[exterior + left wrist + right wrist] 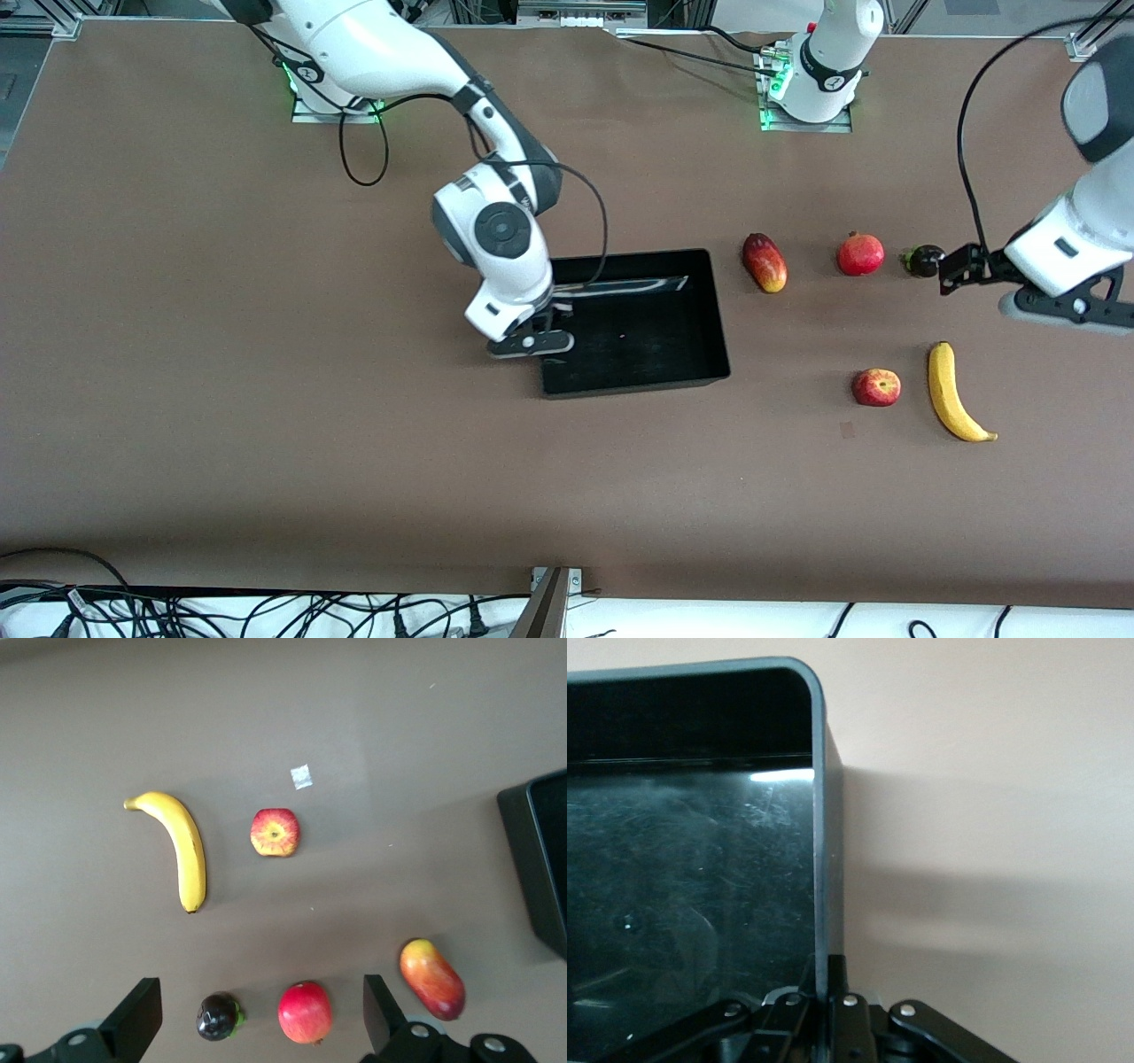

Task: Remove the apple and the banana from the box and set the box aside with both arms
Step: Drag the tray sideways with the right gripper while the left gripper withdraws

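Observation:
The black tray lies mid-table. My right gripper is shut on the tray's wall at the right arm's end; in the right wrist view the fingers pinch that wall. The banana and the apple lie apart on the table toward the left arm's end, and both show in the left wrist view, the banana beside the apple. My left gripper hangs open and empty in the air, over the table by the row of other fruits.
A mango, a pomegranate and a small dark fruit lie in a row, farther from the front camera than the apple and banana. A corner of the tray shows in the left wrist view.

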Robot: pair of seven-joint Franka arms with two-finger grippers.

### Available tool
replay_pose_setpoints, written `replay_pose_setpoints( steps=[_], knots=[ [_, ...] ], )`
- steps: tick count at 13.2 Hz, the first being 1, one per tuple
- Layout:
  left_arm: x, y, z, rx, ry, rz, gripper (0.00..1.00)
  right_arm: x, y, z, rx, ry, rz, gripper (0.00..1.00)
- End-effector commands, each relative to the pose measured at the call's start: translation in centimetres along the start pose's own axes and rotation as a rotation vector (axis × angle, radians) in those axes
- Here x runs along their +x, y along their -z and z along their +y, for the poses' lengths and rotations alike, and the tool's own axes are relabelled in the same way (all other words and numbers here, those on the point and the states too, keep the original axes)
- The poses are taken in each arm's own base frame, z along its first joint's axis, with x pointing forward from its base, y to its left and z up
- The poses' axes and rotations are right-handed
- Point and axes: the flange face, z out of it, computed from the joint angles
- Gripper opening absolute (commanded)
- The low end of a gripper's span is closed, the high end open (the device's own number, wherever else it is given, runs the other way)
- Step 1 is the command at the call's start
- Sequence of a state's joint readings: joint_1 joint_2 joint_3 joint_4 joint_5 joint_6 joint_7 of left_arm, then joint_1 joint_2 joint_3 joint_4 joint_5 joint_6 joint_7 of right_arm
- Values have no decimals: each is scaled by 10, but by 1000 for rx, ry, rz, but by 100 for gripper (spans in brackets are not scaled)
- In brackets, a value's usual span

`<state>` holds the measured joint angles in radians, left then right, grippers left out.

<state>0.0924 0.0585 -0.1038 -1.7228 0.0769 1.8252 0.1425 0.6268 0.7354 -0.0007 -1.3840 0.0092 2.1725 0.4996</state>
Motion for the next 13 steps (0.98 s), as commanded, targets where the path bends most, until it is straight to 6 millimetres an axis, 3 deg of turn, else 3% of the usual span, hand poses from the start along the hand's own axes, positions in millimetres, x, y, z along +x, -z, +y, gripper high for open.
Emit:
replay_pose_setpoints(
  steps=[1, 2, 4, 6, 10, 12, 13],
  knots=[
    [-27, 54, 23, 13, -7, 47, 100, 39, 48, 108, 61, 62, -38, 0],
    [-33, 61, 36, 10, -29, 29, 100, 42, 59, 144, 72, 91, -50, 0],
    [-33, 65, 61, 8, -27, 30, 100, 38, 58, 242, 65, 105, -90, 0],
    [-38, 75, 58, 10, -17, 47, 100, 14, 59, 315, 62, 80, -119, 0],
    [-47, 84, 44, 11, -4, 62, 100, -39, 38, 425, 15, 58, -129, 0],
    [-51, 83, 25, -63, 52, 64, 100, -56, 20, 458, -4, 14, -129, 0],
    [-56, 86, 16, -84, 74, 63, 100, -66, 7, 465, -11, 0, -128, 0]
  ],
)
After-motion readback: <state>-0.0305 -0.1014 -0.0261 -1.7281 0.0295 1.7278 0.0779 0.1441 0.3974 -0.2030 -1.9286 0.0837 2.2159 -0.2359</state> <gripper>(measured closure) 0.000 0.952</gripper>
